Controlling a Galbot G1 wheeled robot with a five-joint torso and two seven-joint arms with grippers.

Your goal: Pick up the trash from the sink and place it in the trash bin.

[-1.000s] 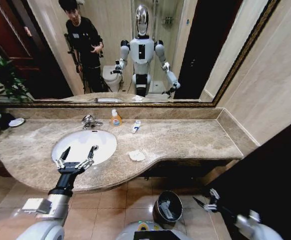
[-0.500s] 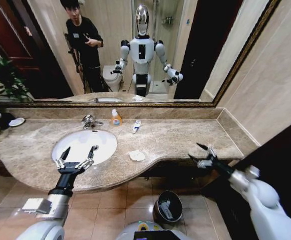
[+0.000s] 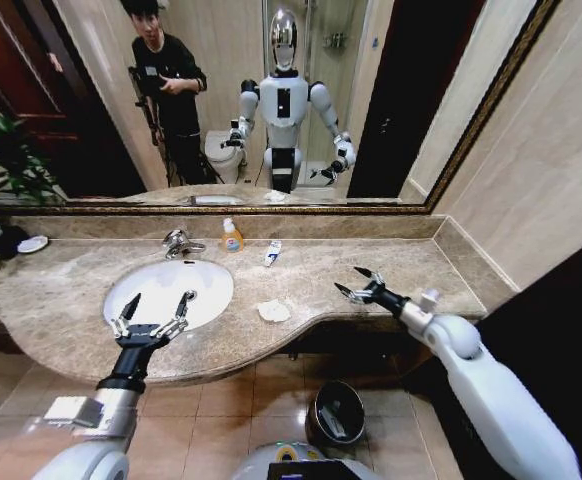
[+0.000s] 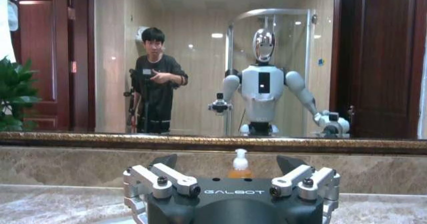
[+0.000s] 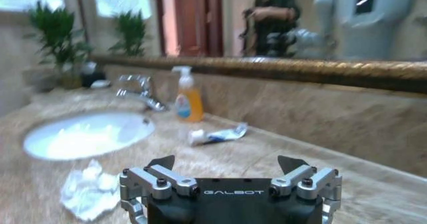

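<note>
Head view: the left gripper (image 3: 153,314) hovers, fingers spread and empty, over the near rim of the white oval sink (image 3: 131,290) at about 8 o'clock. The right gripper (image 3: 356,283), jaws open and holding nothing, reaches over the marble counter (image 3: 411,280) at 3 o'clock. A crumpled white tissue (image 3: 273,311) lies on the counter between the sink and that gripper; a blue-marked tube (image 3: 272,253) rests near the backsplash beside the orange soap bottle (image 3: 232,237). The round trash bin (image 3: 335,413) stands on the floor at 6 o'clock.

Left wrist view: parted fingers (image 4: 163,178) frame the soap bottle (image 4: 239,166) at 6 o'clock.

Right wrist view: the tissue (image 5: 87,189) lies at 8 o'clock, the tube (image 5: 217,135) at centre, the chrome tap (image 5: 139,89) at 10 o'clock.
</note>
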